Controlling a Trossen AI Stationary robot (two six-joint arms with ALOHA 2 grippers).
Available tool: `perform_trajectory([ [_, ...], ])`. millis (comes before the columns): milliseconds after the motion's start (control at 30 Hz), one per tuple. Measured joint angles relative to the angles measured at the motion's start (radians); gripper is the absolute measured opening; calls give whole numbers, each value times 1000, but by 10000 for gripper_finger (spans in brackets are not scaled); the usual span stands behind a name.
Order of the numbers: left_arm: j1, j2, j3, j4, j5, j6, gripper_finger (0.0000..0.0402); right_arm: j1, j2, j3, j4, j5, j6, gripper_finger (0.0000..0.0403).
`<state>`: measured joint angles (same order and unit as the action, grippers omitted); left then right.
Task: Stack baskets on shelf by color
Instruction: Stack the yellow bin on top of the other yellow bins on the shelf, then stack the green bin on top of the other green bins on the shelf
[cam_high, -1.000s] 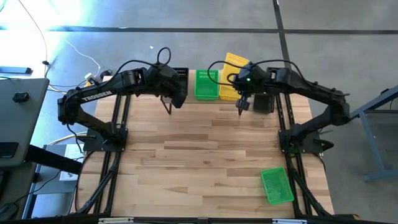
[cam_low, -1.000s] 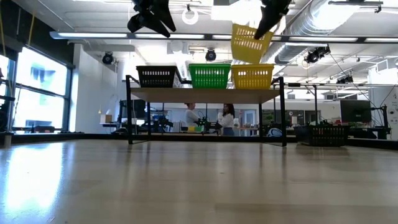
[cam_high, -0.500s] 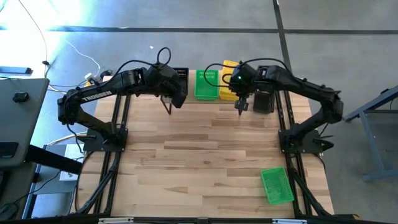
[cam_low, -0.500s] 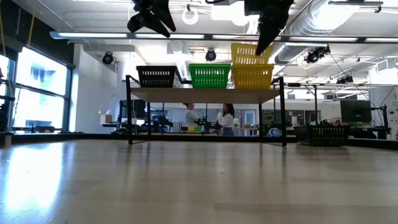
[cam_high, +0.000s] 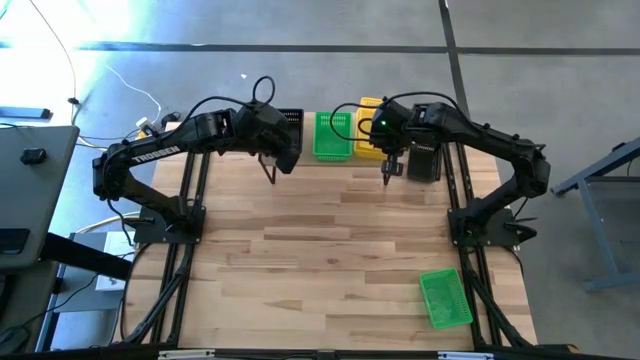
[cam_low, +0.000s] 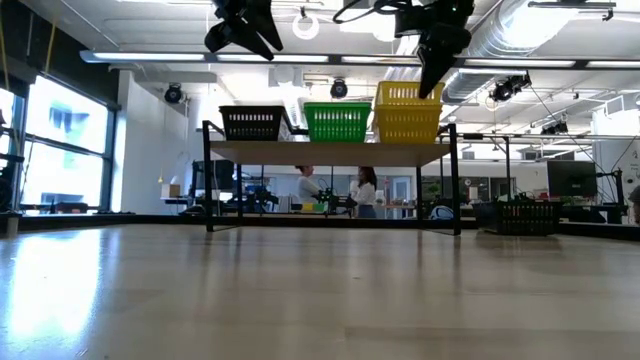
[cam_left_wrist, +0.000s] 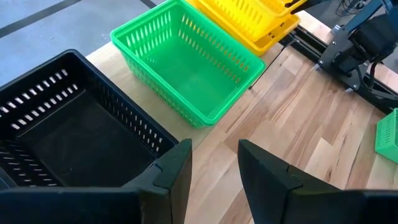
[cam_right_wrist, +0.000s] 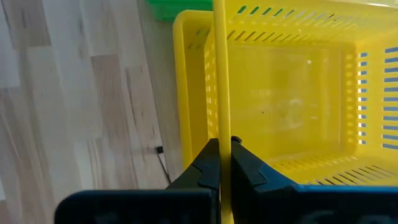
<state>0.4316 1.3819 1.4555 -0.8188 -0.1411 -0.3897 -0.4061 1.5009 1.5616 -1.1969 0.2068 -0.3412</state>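
On the shelf (cam_low: 330, 152) at the table's far edge stand a black basket (cam_left_wrist: 68, 130), a green basket (cam_left_wrist: 186, 68) and a yellow basket (cam_low: 405, 124), side by side. A second yellow basket (cam_low: 402, 93) sits nested in the top of the first. My right gripper (cam_right_wrist: 219, 152) is shut on it from above. My left gripper (cam_left_wrist: 214, 168) hangs open above the shelf's near edge, by the black basket, with nothing between its fingers. My right gripper pinches the upper yellow basket's near wall at its rim (cam_right_wrist: 219, 121), one finger inside the basket and one outside. The fingers come steeply from above, slanting toward the far edge. The basket sits about level, sunk partway into the yellow basket below it.
A loose green basket (cam_high: 445, 297) lies on the table near its right front corner. Another black basket (cam_high: 425, 163) stands on the table just right of the shelf. The middle of the wooden tabletop (cam_high: 320, 240) is bare.
My right gripper has come down and tipped more steeply, carrying the yellow basket. The basket was tilted and clear above the shelf; it now sits level, nested in the lower yellow basket. The gripper stays shut on it.
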Motion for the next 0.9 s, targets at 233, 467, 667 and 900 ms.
perform_trajectory([
  [233,-1,0,0,0,0,0,120,0,0,0,-4,-4,-5,3],
  [467,-1,0,0,0,0,0,120,0,0,0,-4,-15,18,67],
  [667,-1,0,0,0,0,0,120,0,-4,20,-28,-17,37,113],
  [900,0,0,0,-1,1,0,120,22,-5,146,-163,-28,144,124],
])
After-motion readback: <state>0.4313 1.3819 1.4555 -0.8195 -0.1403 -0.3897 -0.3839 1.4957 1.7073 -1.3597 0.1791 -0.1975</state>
